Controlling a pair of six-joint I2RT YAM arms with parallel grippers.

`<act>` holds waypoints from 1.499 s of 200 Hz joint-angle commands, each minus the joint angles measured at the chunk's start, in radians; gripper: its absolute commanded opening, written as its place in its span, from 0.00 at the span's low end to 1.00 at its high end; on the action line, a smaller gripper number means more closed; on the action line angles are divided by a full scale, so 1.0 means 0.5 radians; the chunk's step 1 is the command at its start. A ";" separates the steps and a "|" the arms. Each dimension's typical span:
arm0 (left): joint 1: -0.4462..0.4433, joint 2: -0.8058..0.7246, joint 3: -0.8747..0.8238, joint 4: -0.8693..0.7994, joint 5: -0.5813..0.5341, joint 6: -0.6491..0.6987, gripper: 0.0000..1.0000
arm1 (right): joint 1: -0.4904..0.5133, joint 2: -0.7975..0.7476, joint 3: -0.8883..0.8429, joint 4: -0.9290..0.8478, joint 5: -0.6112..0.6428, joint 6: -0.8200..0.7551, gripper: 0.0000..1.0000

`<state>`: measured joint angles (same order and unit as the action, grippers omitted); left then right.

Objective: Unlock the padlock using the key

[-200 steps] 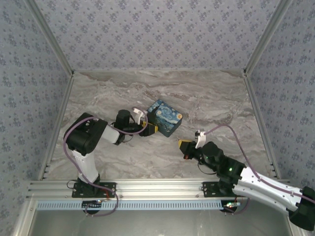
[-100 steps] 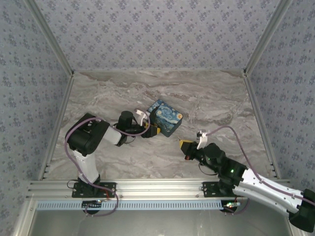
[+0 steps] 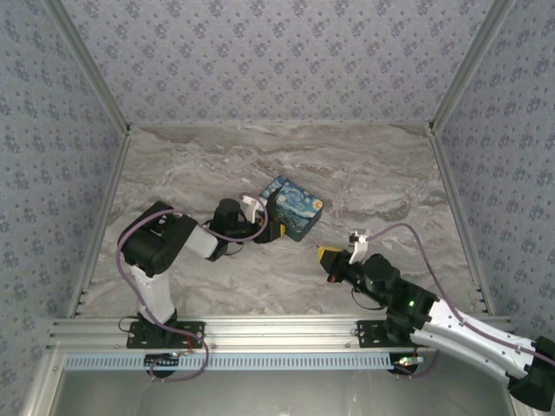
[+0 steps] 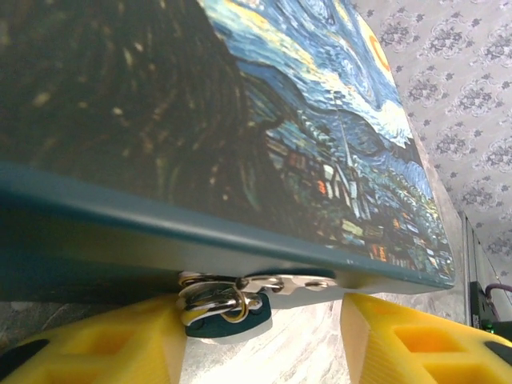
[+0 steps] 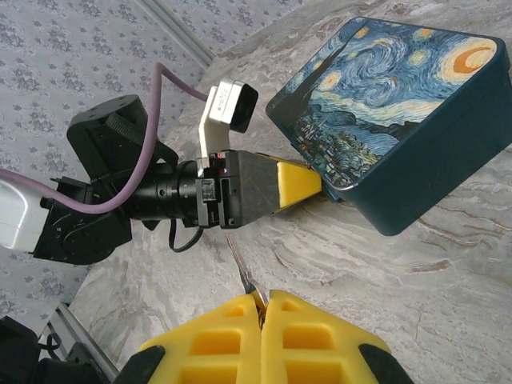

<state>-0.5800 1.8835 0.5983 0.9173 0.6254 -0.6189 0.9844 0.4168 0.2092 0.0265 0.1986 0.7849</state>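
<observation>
Yellow pads of my right gripper [image 5: 262, 302] are pressed together, pinching the key [image 5: 242, 272]. My left gripper [image 4: 264, 344] stands spread either side of the padlock [image 4: 218, 302], which hangs at the blue box [image 4: 240, 120] front edge, above the marble table [image 5: 480, 264].

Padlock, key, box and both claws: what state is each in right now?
padlock: hanging from the clasp of the box, looks locked, not gripped.
key: pinched in the right claw, blade sticking out, well apart from the padlock.
box: lid shut.
left claw: open, one finger on either side of the padlock.
right claw: shut on the key.
</observation>
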 commanded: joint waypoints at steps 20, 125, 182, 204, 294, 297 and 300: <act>-0.049 0.025 -0.007 0.061 -0.094 -0.106 0.47 | 0.022 -0.036 -0.041 0.005 0.060 -0.011 0.00; -0.153 0.108 0.018 0.059 -0.416 -0.280 0.41 | 0.033 -0.062 -0.049 -0.010 0.084 -0.008 0.00; -0.204 0.119 0.053 -0.042 -0.567 -0.307 0.39 | 0.035 -0.097 -0.053 -0.041 0.097 -0.004 0.00; -0.226 0.127 0.066 -0.074 -0.623 -0.330 0.40 | 0.035 -0.097 -0.052 -0.052 0.097 -0.001 0.00; -0.311 0.134 0.168 -0.400 -0.878 -0.358 0.31 | 0.034 -0.125 -0.054 -0.078 0.114 0.001 0.00; -0.312 0.135 0.174 -0.402 -0.882 -0.359 0.31 | 0.035 -0.127 -0.053 -0.080 0.115 0.001 0.00; -0.311 0.136 0.177 -0.400 -0.884 -0.362 0.30 | 0.035 -0.128 -0.053 -0.080 0.115 0.001 0.00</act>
<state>-0.7235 1.9076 0.6716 0.8516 0.2371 -0.7807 0.9955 0.3687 0.1928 0.0071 0.2287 0.7853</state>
